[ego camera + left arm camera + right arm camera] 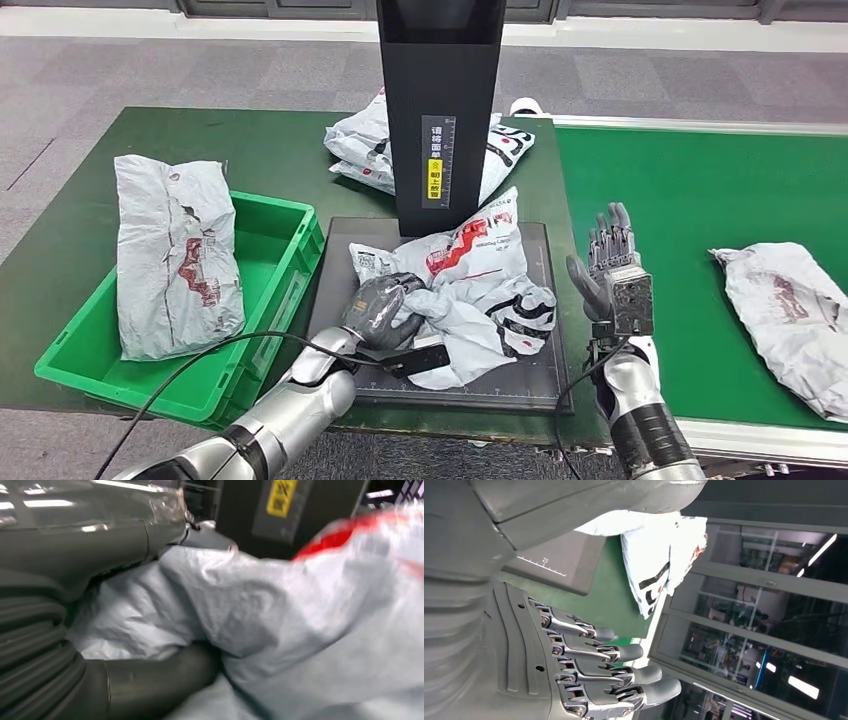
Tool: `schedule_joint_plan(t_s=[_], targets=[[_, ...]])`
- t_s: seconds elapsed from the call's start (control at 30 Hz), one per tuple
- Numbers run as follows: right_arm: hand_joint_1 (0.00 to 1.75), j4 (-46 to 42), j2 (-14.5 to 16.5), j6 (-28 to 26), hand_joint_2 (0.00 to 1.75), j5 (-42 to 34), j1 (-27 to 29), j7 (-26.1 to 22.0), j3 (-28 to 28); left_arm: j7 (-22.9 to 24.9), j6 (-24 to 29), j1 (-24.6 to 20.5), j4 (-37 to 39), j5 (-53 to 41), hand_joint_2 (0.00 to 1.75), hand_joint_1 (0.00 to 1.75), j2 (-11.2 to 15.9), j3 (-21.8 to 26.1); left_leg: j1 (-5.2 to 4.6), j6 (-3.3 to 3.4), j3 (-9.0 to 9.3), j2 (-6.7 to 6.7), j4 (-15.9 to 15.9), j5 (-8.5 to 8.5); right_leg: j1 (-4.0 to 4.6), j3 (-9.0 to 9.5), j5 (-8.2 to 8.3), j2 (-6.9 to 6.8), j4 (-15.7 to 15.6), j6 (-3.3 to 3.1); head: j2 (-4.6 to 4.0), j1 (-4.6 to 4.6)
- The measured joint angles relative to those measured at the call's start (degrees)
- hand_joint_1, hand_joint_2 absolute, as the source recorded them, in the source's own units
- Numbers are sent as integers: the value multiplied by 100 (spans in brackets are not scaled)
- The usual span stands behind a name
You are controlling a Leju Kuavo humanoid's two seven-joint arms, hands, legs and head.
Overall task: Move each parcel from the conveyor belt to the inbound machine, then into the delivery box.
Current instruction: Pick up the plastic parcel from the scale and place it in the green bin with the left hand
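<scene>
A crumpled white parcel (470, 290) with red print lies on the dark scale plate (530, 375) of the inbound machine. My left hand (382, 308) grips its near left edge; in the left wrist view the thumb (150, 680) and fingers close around the white plastic (280, 610). My right hand (612, 275) hovers beside the plate's right edge, fingers straight and apart, holding nothing; its fingers (614, 672) show spread in the right wrist view. Another parcel (795, 315) lies on the green conveyor belt (680, 210) at the right. A grey parcel (175, 255) stands in the green delivery box (275, 290).
The machine's black upright column (438, 110) rises behind the plate. More white parcels (365, 145) lie behind it on the green table (270, 150). A black cable (190, 365) runs along my left arm. Grey carpet lies beyond the table.
</scene>
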Motion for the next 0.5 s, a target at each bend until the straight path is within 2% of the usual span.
schedule_joint_plan(t_s=[0.17, 0.5], targets=[[0, 41, 13, 21, 175, -29, 1, 5, -2, -253, 398, -164, -340, 408, 175, 175, 122, 337, 1, -4, -1, 0, 0, 3, 1, -3, 1, 1, 2, -1, 1, 0], [0, 159, 43, 56, 175, -124, -59, -5, -2, 73, 671, -436, -910, 79, 175, 175, 338, 594, 0, -3, -5, -2, 0, 3, 0, -3, 1, 0, 4, -1, 0, 0]])
